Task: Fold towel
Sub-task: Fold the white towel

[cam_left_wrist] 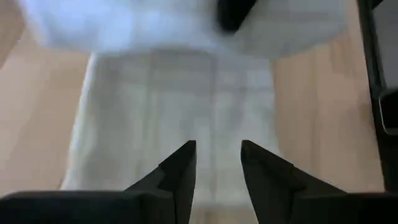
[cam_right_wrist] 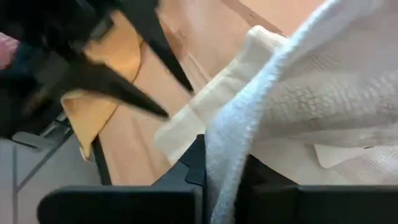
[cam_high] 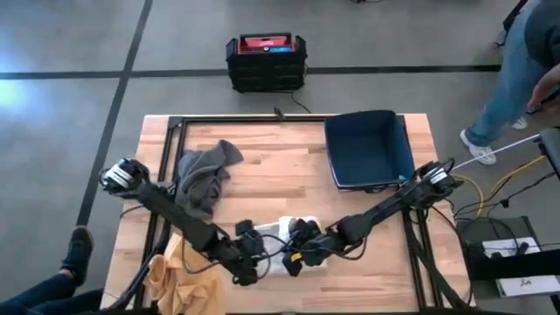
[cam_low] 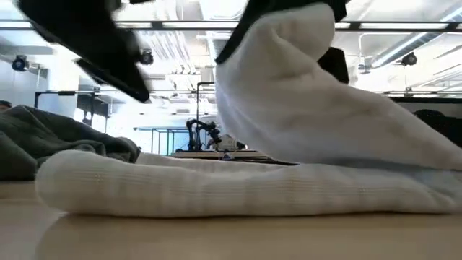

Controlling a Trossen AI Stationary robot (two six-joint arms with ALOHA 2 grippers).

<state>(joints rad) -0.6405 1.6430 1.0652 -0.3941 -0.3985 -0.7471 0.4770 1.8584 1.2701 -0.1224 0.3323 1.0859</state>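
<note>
Your right gripper point(cam_right_wrist: 224, 168) had pinched a fold of the white towel point(cam_high: 282, 229) near the bench's front edge, lifting it. Left gripper point(cam_left_wrist: 217, 163) hovered slightly open, empty, directly over its long strip.

Grey concrete floor point(cam_high: 70, 52) with dark seam lines surrounds the pale butcher-block wooden table point(cam_high: 262, 175). Black-and-red box point(cam_high: 266, 59) on floor beyond it. Ceiling strip lights point(cam_low: 404, 45) visible in low view.
</note>
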